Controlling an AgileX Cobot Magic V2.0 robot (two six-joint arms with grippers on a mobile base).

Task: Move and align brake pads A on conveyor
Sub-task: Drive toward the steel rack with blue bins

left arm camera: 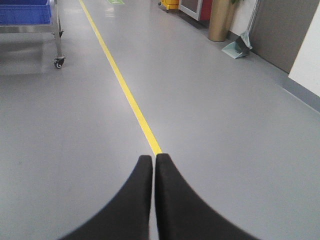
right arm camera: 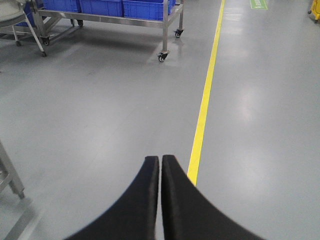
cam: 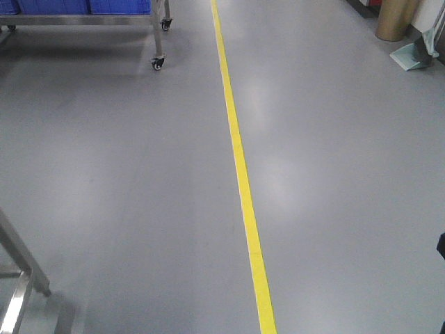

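The brake pads A and the conveyor are out of view in every frame. My left gripper (left arm camera: 153, 157) is shut, its two black fingers pressed together with nothing between them, held above grey floor over a yellow line. My right gripper (right arm camera: 160, 159) is likewise shut and holds nothing, hanging over grey floor just left of the same line. Only the tip of my right gripper shows in the front view.
A yellow floor line (cam: 240, 167) runs away from me across the grey floor. A steel wheeled cart (right arm camera: 165, 22) carrying blue bins (right arm camera: 145, 7) stands far left. A steel frame leg (cam: 21, 261) is near left. A tan cylinder (left arm camera: 220, 22) and a dustpan (left arm camera: 237, 49) stand far right.
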